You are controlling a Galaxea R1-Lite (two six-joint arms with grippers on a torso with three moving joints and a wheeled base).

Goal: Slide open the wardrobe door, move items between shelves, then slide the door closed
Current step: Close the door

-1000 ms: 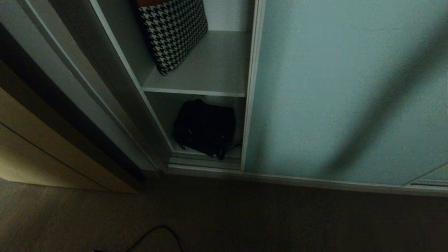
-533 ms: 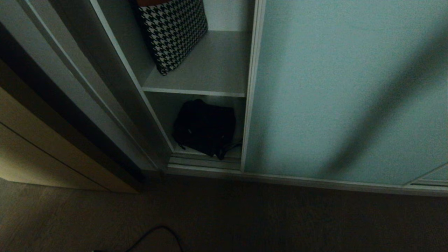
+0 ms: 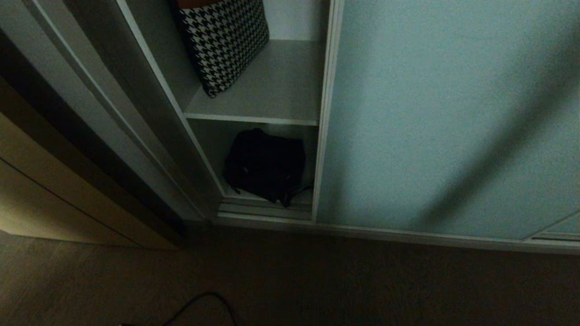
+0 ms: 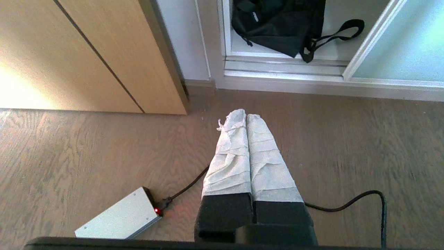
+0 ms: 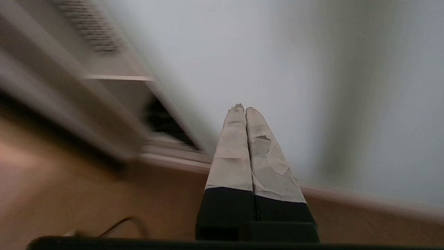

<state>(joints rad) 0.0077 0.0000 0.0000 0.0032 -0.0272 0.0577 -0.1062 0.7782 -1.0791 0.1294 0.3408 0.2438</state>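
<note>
The pale blue-green sliding wardrobe door [image 3: 444, 113] stands slid to the right, leaving a narrow compartment open. On the bottom shelf [image 3: 303, 195] lies a floppy black bag [image 3: 265, 165] with straps, also in the left wrist view as the black bag [image 4: 277, 24]. A houndstooth cushion [image 3: 224, 40] leans on the upper shelf [image 3: 281, 86]. My left gripper [image 4: 245, 116] hangs shut and empty over the floor, short of the wardrobe. My right gripper [image 5: 241, 108] is shut and empty, pointing at the door [image 5: 277, 69] near its left edge. Neither arm shows in the head view.
A beige wooden cabinet front [image 3: 54, 194] stands left of the wardrobe. On the wooden floor [image 4: 347, 146] lie a small grey box with a red light [image 4: 121, 217] and a black cable [image 4: 364, 198]. The door's bottom track [image 3: 385, 233] runs along the floor.
The arm's dark shadow on the door panel has shifted slightly. Bag, cushion and door stay where they were.
</note>
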